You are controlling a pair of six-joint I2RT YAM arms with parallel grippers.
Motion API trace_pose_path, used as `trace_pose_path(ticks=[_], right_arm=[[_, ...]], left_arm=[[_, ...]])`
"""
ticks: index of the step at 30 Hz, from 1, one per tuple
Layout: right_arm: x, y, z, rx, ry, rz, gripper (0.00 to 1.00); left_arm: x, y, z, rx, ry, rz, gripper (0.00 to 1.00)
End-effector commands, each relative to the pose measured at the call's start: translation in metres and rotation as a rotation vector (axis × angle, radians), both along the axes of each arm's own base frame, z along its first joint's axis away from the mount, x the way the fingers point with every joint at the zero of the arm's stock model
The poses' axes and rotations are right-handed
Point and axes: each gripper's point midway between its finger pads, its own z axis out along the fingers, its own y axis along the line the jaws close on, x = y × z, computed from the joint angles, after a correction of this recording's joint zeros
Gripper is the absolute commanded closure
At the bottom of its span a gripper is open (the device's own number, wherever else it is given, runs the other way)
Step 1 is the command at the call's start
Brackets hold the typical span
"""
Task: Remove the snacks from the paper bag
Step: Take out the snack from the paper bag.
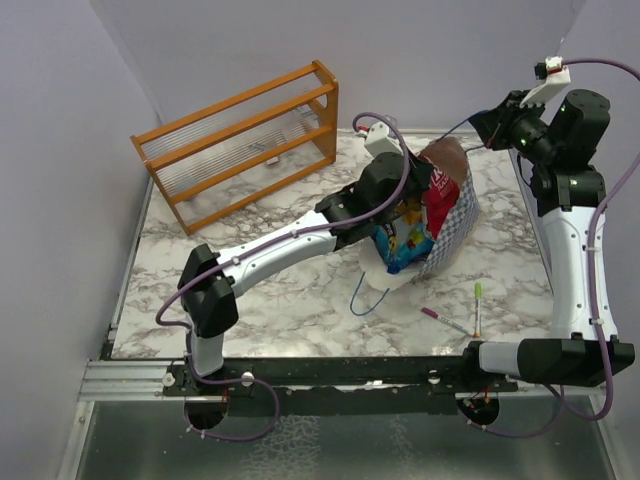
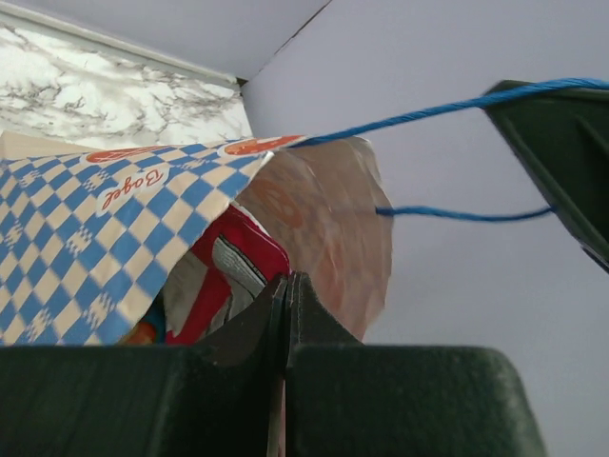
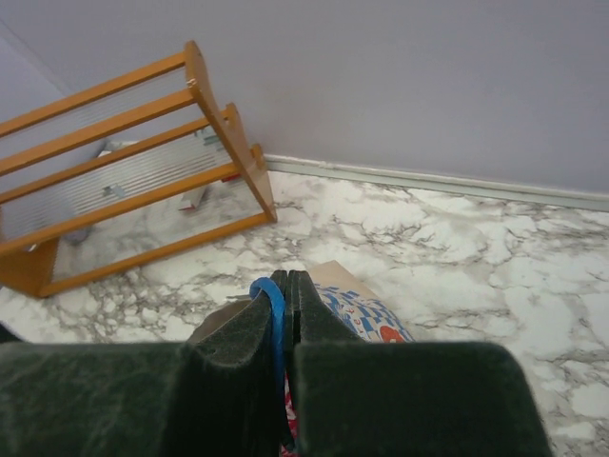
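Note:
The paper bag lies mid-table with its mouth held open; it also shows in the left wrist view and the right wrist view. A red snack packet and a blue one lie inside the mouth. My left gripper is at the mouth, jaws shut with a thin strip between them, the red packet touching their tips. My right gripper is raised behind the bag, shut on a blue cord handle, which runs taut.
A wooden rack stands at the back left. A green marker pen and a pink one lie near the front right. The bag's other cord handle trails on the marble in front of the bag.

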Motion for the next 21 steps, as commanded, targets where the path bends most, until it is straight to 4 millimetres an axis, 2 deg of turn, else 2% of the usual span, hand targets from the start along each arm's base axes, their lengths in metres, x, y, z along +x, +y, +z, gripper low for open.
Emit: trace_pose_path(ticks=[1, 4, 9, 13, 15, 18, 21], right_arm=[[0.013, -0.030, 0.038, -0.017, -0.097, -0.170, 0.99], [0.020, -0.036, 0.035, -0.018, -0.078, -0.205, 0.99], [0.029, -0.043, 0.021, -0.031, -0.028, -0.236, 0.99], [0.030, -0.045, 0.003, -0.036, 0.016, -0.248, 0.99], [0.029, -0.044, -0.003, -0.036, 0.027, -0.243, 0.99], [0.026, -0.039, -0.009, -0.039, 0.040, -0.212, 0.99], [0.023, -0.035, -0.010, -0.047, 0.042, -0.183, 0.99]], left_arm=[[-0.021, 0.027, 0.077, -0.103, -0.142, -0.040, 1.00], [-0.029, 0.037, 0.089, -0.094, -0.179, -0.058, 1.00], [-0.048, 0.059, 0.127, -0.080, -0.279, -0.091, 1.00], [-0.075, 0.070, 0.165, -0.044, -0.407, -0.197, 1.00], [-0.094, 0.073, 0.183, -0.011, -0.473, -0.282, 1.00], [-0.112, 0.093, 0.192, 0.080, -0.513, -0.324, 1.00], [-0.118, 0.130, 0.195, 0.160, -0.496, -0.265, 1.00]])
